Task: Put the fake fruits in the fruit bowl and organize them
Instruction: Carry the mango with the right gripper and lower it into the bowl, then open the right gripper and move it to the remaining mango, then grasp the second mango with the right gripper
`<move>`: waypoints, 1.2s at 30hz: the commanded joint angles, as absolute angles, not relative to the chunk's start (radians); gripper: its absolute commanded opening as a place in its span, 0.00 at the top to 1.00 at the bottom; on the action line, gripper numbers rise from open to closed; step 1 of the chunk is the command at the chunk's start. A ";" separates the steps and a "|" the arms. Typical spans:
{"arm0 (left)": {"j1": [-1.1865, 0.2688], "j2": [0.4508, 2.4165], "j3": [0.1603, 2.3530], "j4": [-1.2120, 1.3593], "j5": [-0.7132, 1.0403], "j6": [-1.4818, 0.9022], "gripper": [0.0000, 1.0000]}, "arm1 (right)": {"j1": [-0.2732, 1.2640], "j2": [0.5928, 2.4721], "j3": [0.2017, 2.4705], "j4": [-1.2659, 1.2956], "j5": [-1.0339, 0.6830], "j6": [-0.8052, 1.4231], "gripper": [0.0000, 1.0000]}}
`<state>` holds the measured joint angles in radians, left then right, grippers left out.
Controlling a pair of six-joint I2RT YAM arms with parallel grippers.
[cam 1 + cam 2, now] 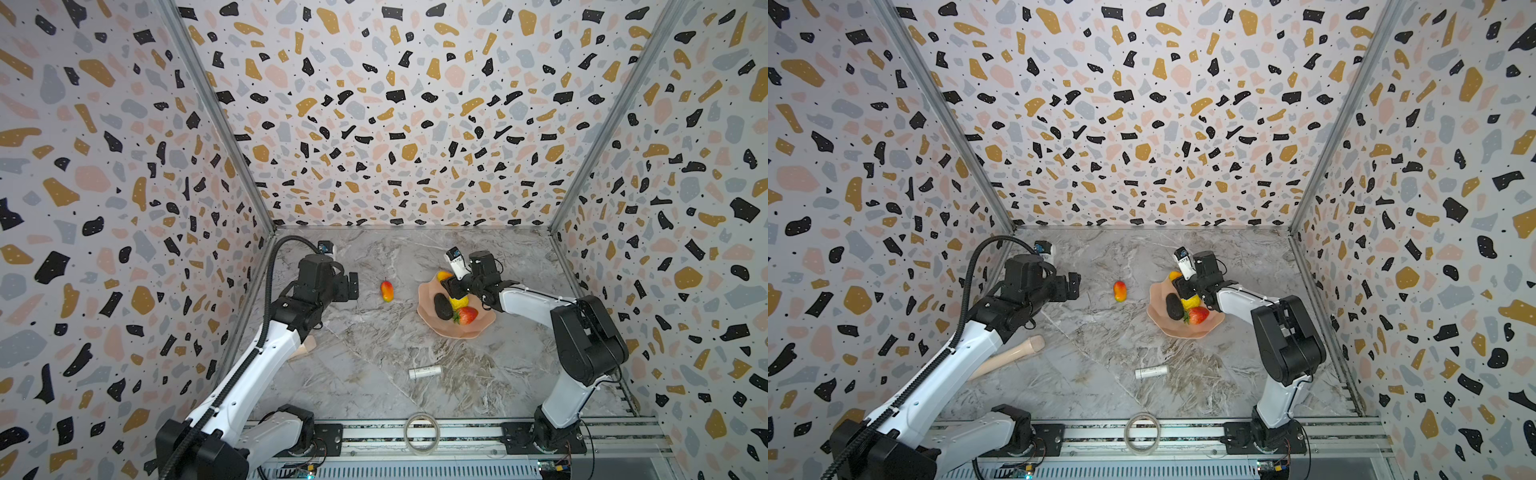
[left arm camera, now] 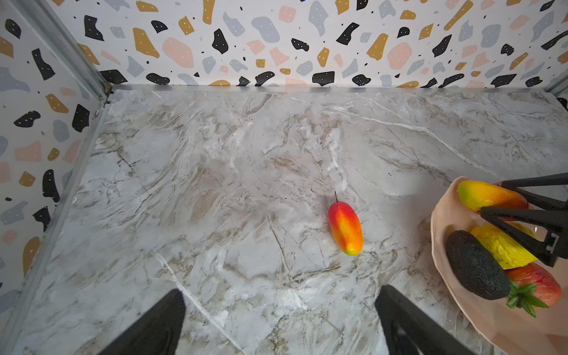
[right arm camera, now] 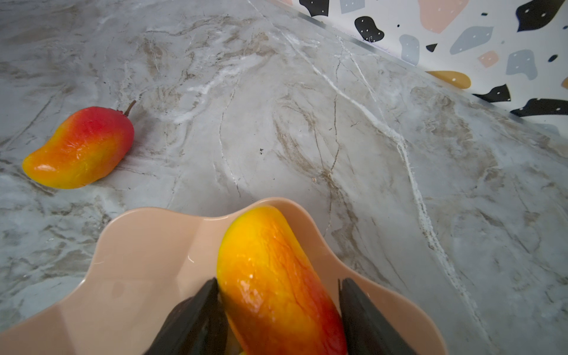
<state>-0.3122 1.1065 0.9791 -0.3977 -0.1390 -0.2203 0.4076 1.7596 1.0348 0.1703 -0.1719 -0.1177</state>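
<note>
Meanwhile, right gripper (image 3: 278, 310) straddles a mango (image 3: 273, 276) over the fruit bowl (image 3: 138, 246), grip uncertain; left gripper (image 2: 279, 322) spread, awaiting the second mango (image 2: 345, 228).

White panel walls (image 1: 395, 104), terrazzo print of black, ochre, pink, grey-blue blobs, enclose workspace on three sides. Back wall straight ahead of left gripper (image 2: 279, 292); side wall close on its outer flank. Bare aluminium posts (image 1: 219, 116) in rear corners. Grey-beige marble-pattern tabletop (image 1: 374, 374), white and brown veins, beneath left gripper and right gripper (image 3: 278, 281). Ribbed aluminium rail (image 1: 457, 434) along table edge behind them. Light soft, even; faint sheen on marble ahead of right gripper.
</note>
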 commanded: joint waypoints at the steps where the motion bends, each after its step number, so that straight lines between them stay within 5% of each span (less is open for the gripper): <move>1: -0.319 1.100 0.998 -0.374 -0.133 -0.209 0.00 | 0.406 1.713 1.047 0.138 -0.174 -0.129 0.27; 13: -0.320 1.094 0.994 -0.369 -0.127 -0.210 0.00 | 0.506 1.646 1.097 0.098 -0.211 -0.114 0.00; 22: -0.321 1.063 0.983 -0.371 -0.127 -0.219 0.00 | 0.711 1.869 1.330 0.137 -0.227 0.085 0.01; 36: -0.321 1.027 0.955 -0.376 -0.143 -0.214 0.00 | 0.799 2.286 1.743 -0.051 -0.068 0.292 0.07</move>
<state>-0.3157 1.0431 0.9710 -0.3954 -0.1349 -0.2214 0.7921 2.2848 1.6932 0.0303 -0.1135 0.2432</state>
